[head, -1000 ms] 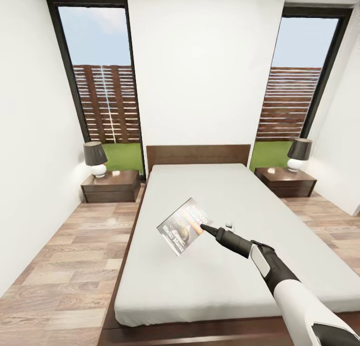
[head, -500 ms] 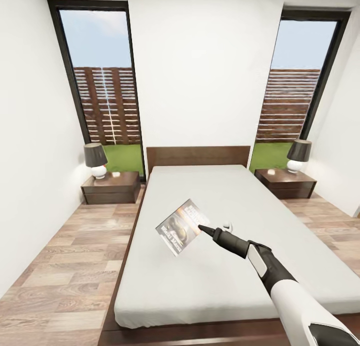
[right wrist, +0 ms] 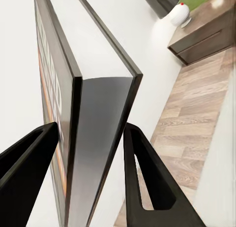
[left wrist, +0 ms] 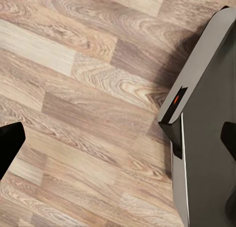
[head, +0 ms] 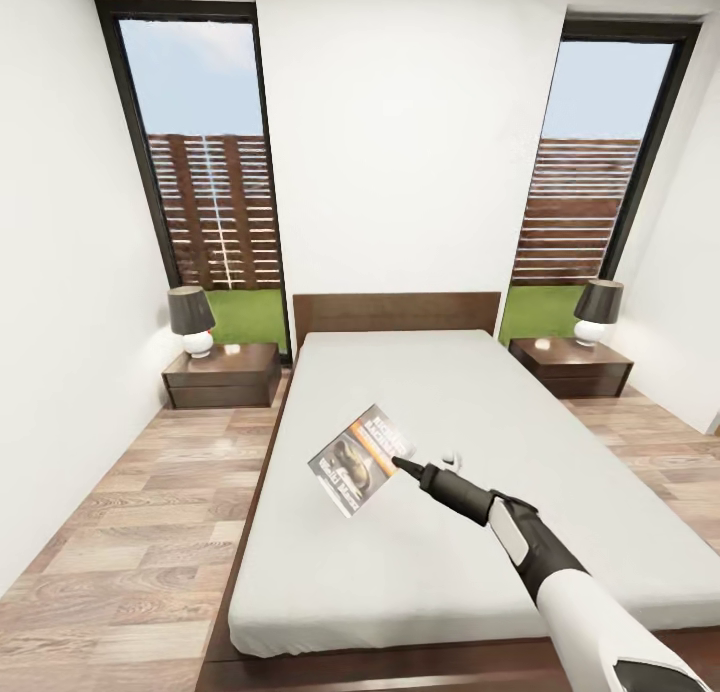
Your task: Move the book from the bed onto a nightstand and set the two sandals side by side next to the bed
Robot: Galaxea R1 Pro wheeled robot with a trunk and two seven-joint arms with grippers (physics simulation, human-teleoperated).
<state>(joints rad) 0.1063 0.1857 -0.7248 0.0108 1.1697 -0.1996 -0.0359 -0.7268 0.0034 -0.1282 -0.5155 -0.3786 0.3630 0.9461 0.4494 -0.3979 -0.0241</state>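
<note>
Right end effector (head: 403, 466) clamps the book (head: 361, 458) by one edge, lifted over the bed (head: 420, 562). Thin edge grip: book could pivot or slip during carry to nightstand (head: 222, 374).

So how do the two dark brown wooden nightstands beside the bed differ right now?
The left dark brown wooden nightstand stands close against the white side wall; the right dark brown wooden nightstand has open floor beyond it. The left one's lamp sits at its outer edge, away from the bed; so does the right one's. Both share drawer fronts, a dark-shaded white-based lamp, and no book yet.
</note>
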